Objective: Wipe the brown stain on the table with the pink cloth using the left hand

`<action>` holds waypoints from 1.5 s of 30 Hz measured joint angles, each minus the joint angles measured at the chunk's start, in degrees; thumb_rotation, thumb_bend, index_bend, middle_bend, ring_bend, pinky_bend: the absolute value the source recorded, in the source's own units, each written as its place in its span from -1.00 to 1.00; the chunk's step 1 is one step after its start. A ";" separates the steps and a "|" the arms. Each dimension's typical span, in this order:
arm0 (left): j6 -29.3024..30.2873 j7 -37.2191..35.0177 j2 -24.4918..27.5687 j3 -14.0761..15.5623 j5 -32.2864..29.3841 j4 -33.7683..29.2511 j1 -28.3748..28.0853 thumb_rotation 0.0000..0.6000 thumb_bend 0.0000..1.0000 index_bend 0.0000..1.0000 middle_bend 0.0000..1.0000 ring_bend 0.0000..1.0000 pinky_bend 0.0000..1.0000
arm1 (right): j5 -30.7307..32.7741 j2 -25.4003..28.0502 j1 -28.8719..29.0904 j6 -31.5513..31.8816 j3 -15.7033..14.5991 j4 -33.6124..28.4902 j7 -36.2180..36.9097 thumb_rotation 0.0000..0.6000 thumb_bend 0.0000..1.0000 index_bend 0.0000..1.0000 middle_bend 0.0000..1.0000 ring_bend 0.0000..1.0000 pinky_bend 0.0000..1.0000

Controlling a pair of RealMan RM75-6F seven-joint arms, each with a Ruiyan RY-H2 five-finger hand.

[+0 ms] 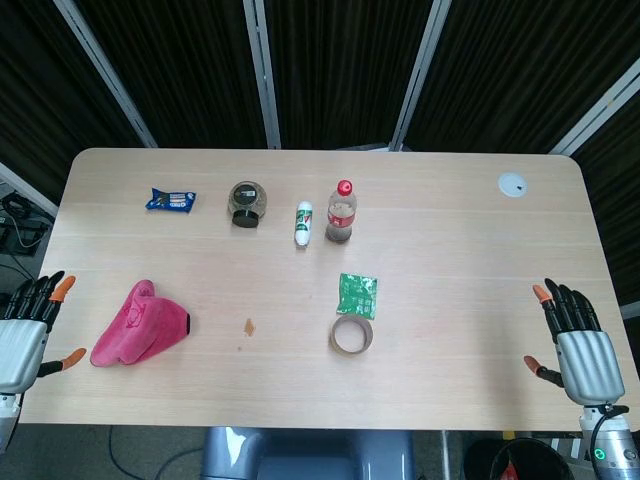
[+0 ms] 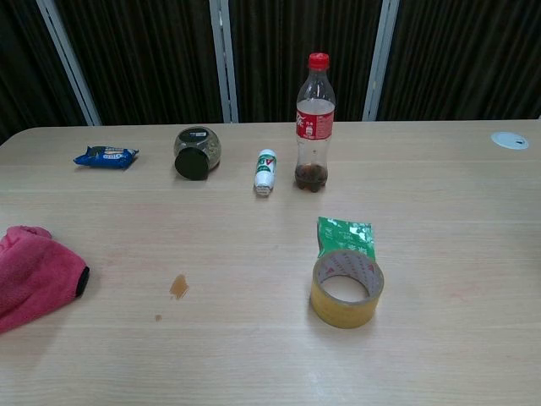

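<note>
A crumpled pink cloth lies on the table near its left front. A small brown stain marks the wood to the right of the cloth, with a tiny brown dot near it. My left hand hovers at the table's left edge, fingers spread, holding nothing, a short way left of the cloth. My right hand is at the right front edge, fingers spread and empty. Neither hand shows in the chest view.
A tape roll and a green packet sit right of the stain. Further back stand a cola bottle, a small white bottle, a dark jar and a blue snack packet. A white disc lies far right.
</note>
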 measured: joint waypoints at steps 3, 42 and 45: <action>-0.09 0.38 0.03 0.03 -0.12 -0.16 0.02 1.00 -1.00 -1.00 -1.00 -1.00 -1.00 | 0.02 0.12 -0.05 0.01 -0.01 -0.12 0.25 1.00 -1.00 -1.00 -1.00 -1.00 -0.84; -18.82 22.91 -1.51 0.97 -15.85 -6.34 -6.66 1.00 -1.00 -1.00 -1.00 -1.00 -1.00 | 0.15 0.22 -0.12 0.00 0.09 -0.34 0.87 1.00 -1.00 -1.00 -1.00 -1.00 -0.84; -20.64 25.86 -3.21 0.49 -18.62 -5.53 -8.08 1.00 -1.00 -1.00 -1.00 -1.00 -1.00 | 0.20 0.22 -0.07 -0.12 0.10 -0.34 1.12 1.00 -1.00 -1.00 -1.00 -1.00 -0.84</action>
